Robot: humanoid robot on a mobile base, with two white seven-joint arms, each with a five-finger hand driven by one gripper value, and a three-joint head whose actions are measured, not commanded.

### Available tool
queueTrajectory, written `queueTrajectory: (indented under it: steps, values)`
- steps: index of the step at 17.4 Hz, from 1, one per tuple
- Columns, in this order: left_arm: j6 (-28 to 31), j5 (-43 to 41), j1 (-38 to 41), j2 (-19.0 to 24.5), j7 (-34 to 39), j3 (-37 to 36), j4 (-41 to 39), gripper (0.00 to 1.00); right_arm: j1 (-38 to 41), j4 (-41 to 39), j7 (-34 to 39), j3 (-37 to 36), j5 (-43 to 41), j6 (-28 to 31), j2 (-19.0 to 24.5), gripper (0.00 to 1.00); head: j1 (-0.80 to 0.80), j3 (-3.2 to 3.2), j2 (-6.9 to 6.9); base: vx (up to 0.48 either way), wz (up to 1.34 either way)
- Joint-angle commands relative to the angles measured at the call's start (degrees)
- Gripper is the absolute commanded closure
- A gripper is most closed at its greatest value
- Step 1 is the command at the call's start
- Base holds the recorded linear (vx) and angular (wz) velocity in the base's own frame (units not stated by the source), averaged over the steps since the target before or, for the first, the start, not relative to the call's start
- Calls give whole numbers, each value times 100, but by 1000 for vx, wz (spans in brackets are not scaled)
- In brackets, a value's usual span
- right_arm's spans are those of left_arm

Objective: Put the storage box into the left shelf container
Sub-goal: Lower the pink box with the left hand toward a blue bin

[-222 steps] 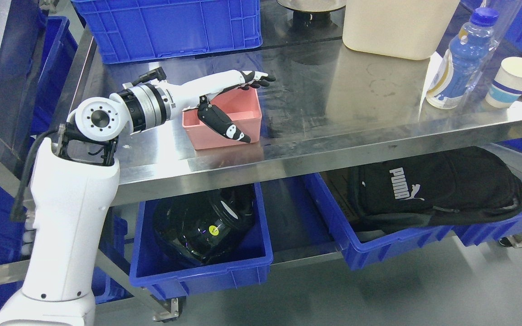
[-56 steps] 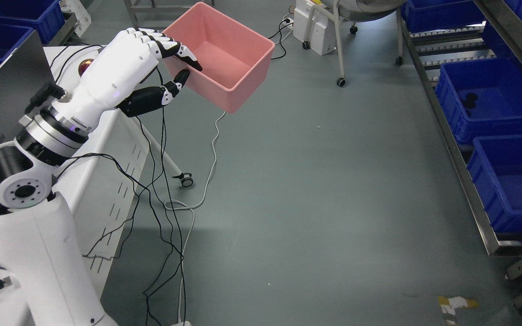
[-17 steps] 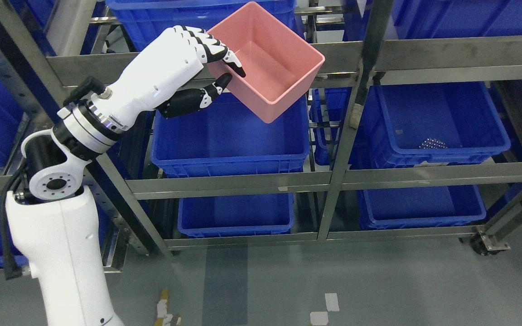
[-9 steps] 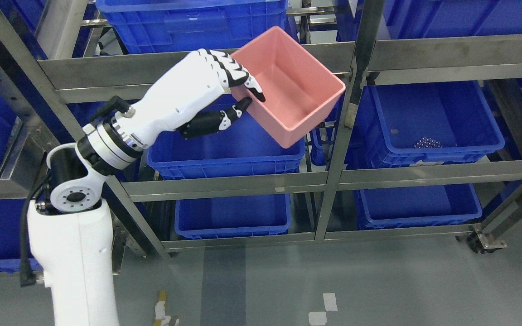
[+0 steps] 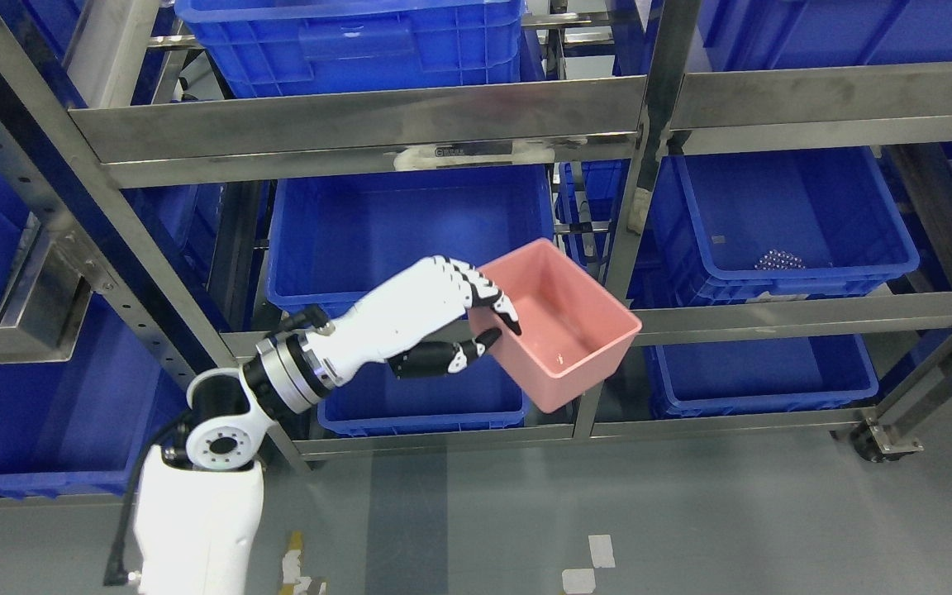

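The left hand point(image 5: 435, 310) clamps its fingers point(image 5: 492, 296) over the rim of the pink storage box point(image 5: 563, 322), tilted, nearly empty, before blue shelf bins point(image 5: 410, 223).

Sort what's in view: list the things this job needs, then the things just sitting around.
Job:
- pink storage box
- left hand, gripping the box's near wall
- left blue container on the middle shelf

Bystanders:
- right blue container with small beads inside
- lower blue bins
- top blue crate
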Motion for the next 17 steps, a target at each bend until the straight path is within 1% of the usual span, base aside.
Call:
queueTrajectory:
  steps: [1, 4, 6, 9, 11, 12, 13, 14, 17]
  values:
    - [3, 79, 225, 100, 523, 222, 2535, 98, 0, 0, 1959, 0, 44, -1, -100, 0, 0, 0, 0, 0, 0]
    - [3, 560, 173, 100, 1244, 162, 3143, 97, 0, 0, 1959, 0, 44, -1, -100, 0, 0, 0, 0, 0, 0]
    - [70, 1078, 24, 100, 1500, -48, 3311, 97, 0, 0, 1959, 0, 44, -1, -100, 0, 0, 0, 0, 0, 0]
    - [932, 1992, -423, 100, 1650, -225, 3670, 97, 0, 0, 1959, 0, 44, -1, -100, 0, 0, 0, 0, -1, 4]
    - [1241, 2319, -792, 100, 1765, -225, 3951, 97, 0, 0, 1959, 0, 44, -1, -100, 0, 0, 0, 0, 5, 3]
    - [1504, 2581, -1029, 100, 1809, -225, 4179, 97, 0, 0, 1959, 0, 44, -1, -100, 0, 0, 0, 0, 13, -6]
    - [1646, 2819, -1154, 100, 1826, -225, 4303, 97, 0, 0, 1959, 0, 44, -1, -100, 0, 0, 0, 0, 34, -33]
    - [1960, 3117, -1329, 100, 1835, -225, 4505, 97, 0, 0, 1959, 0, 44, -1, -100, 0, 0, 0, 0, 34, -33]
    - [2498, 3751, -1576, 100, 2010, -234, 4726, 97, 0, 0, 1959, 0, 44, -1, -100, 0, 0, 0, 0, 52, -108]
